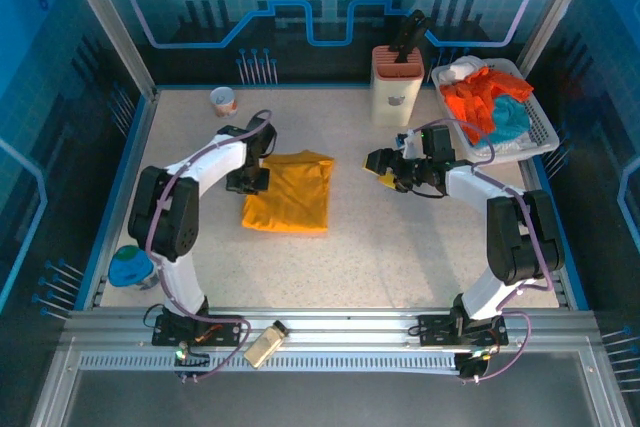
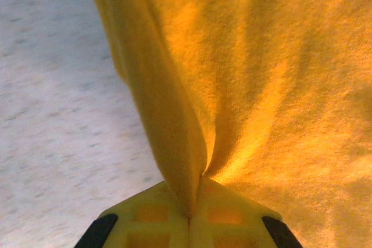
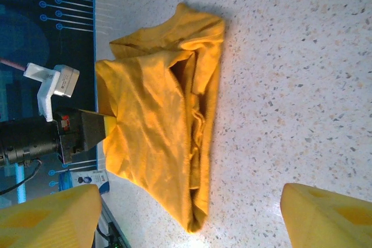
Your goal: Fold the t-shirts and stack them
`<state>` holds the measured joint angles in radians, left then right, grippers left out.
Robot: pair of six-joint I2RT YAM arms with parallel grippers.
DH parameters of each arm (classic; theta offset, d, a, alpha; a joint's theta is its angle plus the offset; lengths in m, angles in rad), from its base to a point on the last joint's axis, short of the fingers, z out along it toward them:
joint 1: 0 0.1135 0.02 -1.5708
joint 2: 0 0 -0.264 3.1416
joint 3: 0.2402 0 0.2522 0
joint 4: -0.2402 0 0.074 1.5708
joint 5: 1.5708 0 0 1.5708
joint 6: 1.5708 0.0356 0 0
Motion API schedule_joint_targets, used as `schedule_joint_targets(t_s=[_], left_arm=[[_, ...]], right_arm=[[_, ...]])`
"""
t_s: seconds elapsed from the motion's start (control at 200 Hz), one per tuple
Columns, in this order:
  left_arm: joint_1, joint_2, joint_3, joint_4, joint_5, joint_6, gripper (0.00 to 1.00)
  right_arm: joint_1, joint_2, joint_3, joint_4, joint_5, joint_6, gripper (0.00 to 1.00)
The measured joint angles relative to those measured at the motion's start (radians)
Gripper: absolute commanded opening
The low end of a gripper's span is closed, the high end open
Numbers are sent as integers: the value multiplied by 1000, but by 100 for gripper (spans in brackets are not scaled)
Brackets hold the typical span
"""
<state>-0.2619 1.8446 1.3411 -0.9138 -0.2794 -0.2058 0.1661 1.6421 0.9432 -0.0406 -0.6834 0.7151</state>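
Observation:
The golden-yellow t-shirt [image 1: 290, 192] lies folded over itself in the middle of the table. My left gripper [image 1: 252, 179] is shut on its left edge; the left wrist view has the yellow cloth [image 2: 244, 79] pinched into a ridge between the closed fingers [image 2: 226, 219]. My right gripper [image 1: 385, 169] hovers open to the right of the shirt, apart from it, with nothing between its fingers [image 3: 52, 219]. From that wrist the yellow t-shirt [image 3: 157, 126] sits ahead on the speckled table. Orange-red t-shirts [image 1: 475, 97] and a teal one [image 1: 510, 115] lie bunched in a white basket [image 1: 535, 132].
A beige knife block [image 1: 397, 82] stands at the back centre, next to the basket. A small cup [image 1: 223, 100] sits at the back left. A blue object [image 1: 130, 265] rests at the left edge, a small bottle [image 1: 265, 344] on the front rail.

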Motion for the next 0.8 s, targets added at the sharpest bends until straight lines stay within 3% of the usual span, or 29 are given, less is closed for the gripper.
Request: schedule_joint_targets(t_s=[0.41,0.8], left_arm=[[186,-38,-63,-3,-268,158,0],[348,5,-27,52,-369,277,0]], right_arm=[[0,0,14,-35,-32,-13,81],[0,0,13,-47,-55,-28,81]])
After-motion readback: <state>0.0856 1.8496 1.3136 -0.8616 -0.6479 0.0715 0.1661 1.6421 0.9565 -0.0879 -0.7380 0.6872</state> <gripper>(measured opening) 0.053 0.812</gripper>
